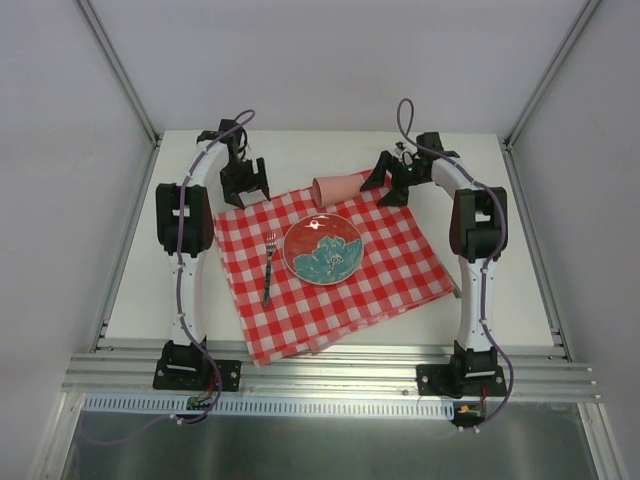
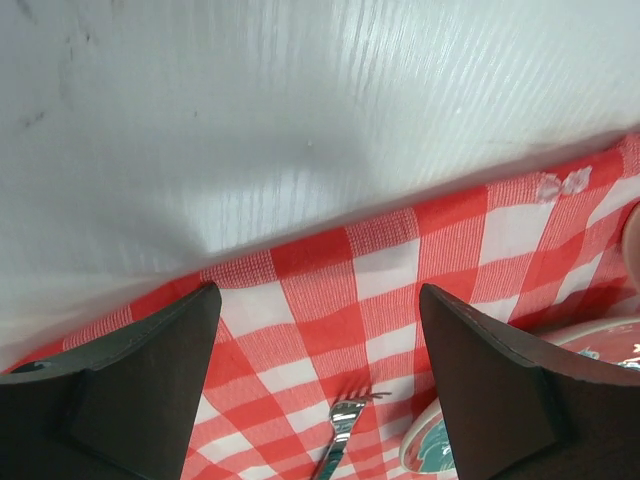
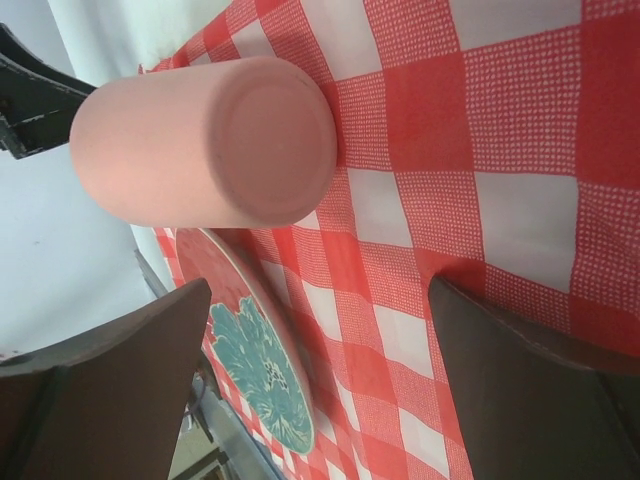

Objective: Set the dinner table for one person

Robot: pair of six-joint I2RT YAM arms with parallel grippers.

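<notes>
Left gripper [image 1: 245, 182] spread wide and empty, hanging over the far edge of the checked cloth [image 1: 330, 290]. Right gripper [image 1: 388, 180] equally spread, holding nothing. A pink cup [image 1: 338, 188] lies on its side just beyond its fingers. The dinner table [image 1: 525, 285] — off-white, walled by white panels — carries the cloth, plate [image 1: 322, 250] and fork [image 1: 269, 268].

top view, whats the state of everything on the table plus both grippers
pink cup, lying on its side at the cloth's far edge
plate, right way up on the cloth, nothing on it
fork, flat on the cloth left of the plate, tines toward the far side
checked cloth, spread out, turned askew
left gripper, open, empty
right gripper, open, empty, beside the cup's base
</notes>
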